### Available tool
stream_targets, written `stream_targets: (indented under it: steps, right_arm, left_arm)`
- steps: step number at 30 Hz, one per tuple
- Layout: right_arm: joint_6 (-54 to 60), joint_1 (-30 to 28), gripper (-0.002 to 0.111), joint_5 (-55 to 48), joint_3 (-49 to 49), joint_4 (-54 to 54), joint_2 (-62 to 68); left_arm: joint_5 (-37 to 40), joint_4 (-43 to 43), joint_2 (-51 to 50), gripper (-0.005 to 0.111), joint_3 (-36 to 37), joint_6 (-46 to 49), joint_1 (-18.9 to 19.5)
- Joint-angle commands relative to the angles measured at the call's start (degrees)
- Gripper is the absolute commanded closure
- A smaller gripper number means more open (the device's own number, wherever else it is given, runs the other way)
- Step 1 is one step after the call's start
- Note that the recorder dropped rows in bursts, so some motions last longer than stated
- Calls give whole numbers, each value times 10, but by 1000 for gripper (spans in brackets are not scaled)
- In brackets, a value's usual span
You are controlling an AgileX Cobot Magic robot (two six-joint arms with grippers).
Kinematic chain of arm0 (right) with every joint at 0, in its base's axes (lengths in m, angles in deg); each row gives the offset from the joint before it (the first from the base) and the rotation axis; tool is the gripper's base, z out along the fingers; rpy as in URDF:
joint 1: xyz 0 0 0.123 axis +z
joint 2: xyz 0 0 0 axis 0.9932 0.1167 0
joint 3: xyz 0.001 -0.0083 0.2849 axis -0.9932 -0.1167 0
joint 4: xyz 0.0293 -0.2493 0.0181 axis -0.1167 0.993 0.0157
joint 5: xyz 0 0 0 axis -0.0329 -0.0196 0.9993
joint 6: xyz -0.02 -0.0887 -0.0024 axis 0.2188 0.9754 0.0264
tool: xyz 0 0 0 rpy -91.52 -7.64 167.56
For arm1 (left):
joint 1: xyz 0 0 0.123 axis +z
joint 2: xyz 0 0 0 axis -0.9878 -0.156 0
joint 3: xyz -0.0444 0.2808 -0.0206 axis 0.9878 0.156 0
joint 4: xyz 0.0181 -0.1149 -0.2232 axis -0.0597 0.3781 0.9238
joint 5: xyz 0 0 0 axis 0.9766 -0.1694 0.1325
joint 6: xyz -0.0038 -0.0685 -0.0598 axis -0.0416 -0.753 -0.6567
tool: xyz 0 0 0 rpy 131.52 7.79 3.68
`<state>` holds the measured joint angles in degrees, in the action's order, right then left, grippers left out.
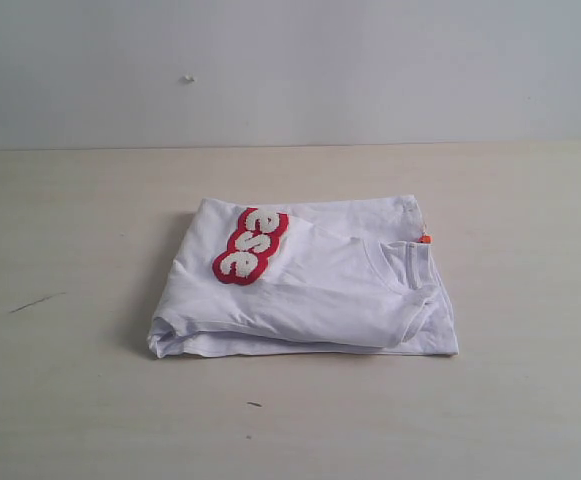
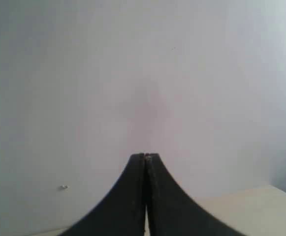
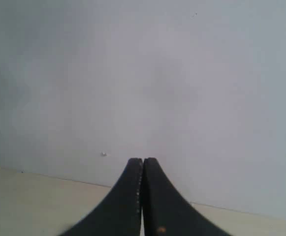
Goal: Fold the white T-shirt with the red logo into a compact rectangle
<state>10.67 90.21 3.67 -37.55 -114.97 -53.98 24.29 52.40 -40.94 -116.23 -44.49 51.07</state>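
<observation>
The white T-shirt (image 1: 310, 285) lies folded into a rough rectangle in the middle of the table in the exterior view. Its red logo (image 1: 249, 245) shows on the upper left of the bundle, partly tucked under a fold, so only a few letters are readable. The ribbed collar (image 1: 402, 262) and a small orange tag (image 1: 425, 239) sit at the right end. Neither arm appears in the exterior view. My left gripper (image 2: 145, 156) is shut with nothing between its black fingers and faces the pale wall. My right gripper (image 3: 143, 160) is likewise shut and empty, also facing the wall.
The beige table (image 1: 80, 400) stretches around the shirt, with a dark scratch (image 1: 36, 301) at the left and a small dark speck (image 1: 254, 404) near the front. A pale wall (image 1: 370, 60) stands behind, carrying a small mark (image 1: 187, 79).
</observation>
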Motion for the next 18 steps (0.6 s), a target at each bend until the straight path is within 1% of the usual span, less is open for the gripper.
stream_targets:
  steps: [1,6,9,11,13,14,15,16,17,18]
  right_arm:
    - [6,1,108,-11,-6,15,-20]
    - [5,1,108,-18,-7,17,-31]
    - [5,1,108,-22,-25,17,2]
    - [7,1,108,-43,-29,-2,87]
    - [11,5,108,-68,-15,-4,181]
    - [18,14,108,-91,2,-7,239]
    - [26,22,108,-100,13,-7,270]
    - [32,36,108,-105,36,-6,328]
    - [32,43,108,-100,46,-6,355]
    - [32,49,108,-82,61,-5,401]
  left_arm:
    - [21,1,28,107,2,-5,1]
    - [25,1,42,107,2,-3,1]
    - [56,-20,43,107,2,-3,1]
    - [76,-30,43,107,2,-3,1]
    - [81,-30,45,107,2,-3,1]
    - [81,-30,51,107,2,-3,1]
    - [81,-30,54,107,2,-3,1]
    - [81,-30,58,107,2,3,1]
    - [84,-33,60,107,2,5,1]
    - [91,-36,63,107,2,7,1]
